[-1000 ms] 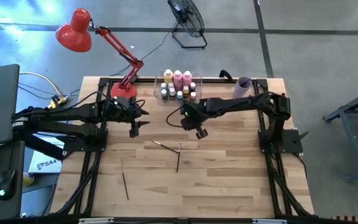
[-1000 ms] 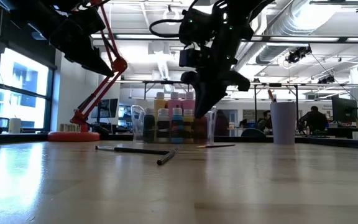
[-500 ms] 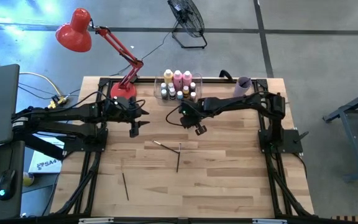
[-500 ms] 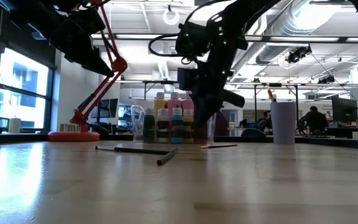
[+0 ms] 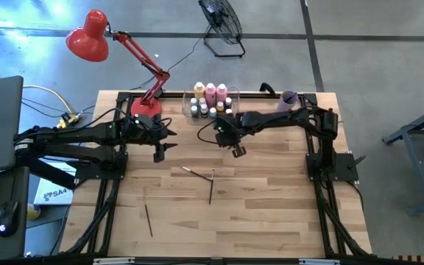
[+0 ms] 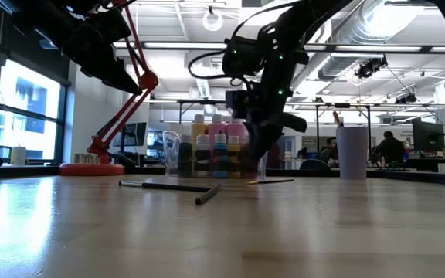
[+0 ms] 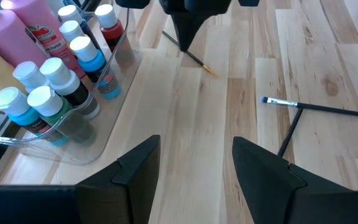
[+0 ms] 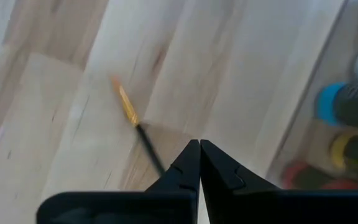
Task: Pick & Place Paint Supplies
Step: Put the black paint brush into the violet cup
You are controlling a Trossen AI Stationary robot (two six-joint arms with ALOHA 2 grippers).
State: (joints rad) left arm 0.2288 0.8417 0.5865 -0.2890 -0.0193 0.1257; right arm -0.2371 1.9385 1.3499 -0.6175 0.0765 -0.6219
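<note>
Just ahead of the right claw (image 8: 199, 144), its fingers pressed together and empty, lies a paintbrush (image 8: 135, 124).

Paintbrushes on table (image 5: 271, 213); bottle-filled bin (image 5: 197, 110) at far edge.

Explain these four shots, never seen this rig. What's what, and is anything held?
Two dark robot arms work at a wooden table. One camera looks straight down, one sits level with the tabletop, and one rides on each wrist. At the back, a clear bin holds paint bottles; a lilac cup stands beside it. Three paintbrushes lie mid-table. The left hand is open and empty. The right hand is shut, its tips over a small yellow-tipped brush by the bin; a grip on it can't be confirmed.
</note>
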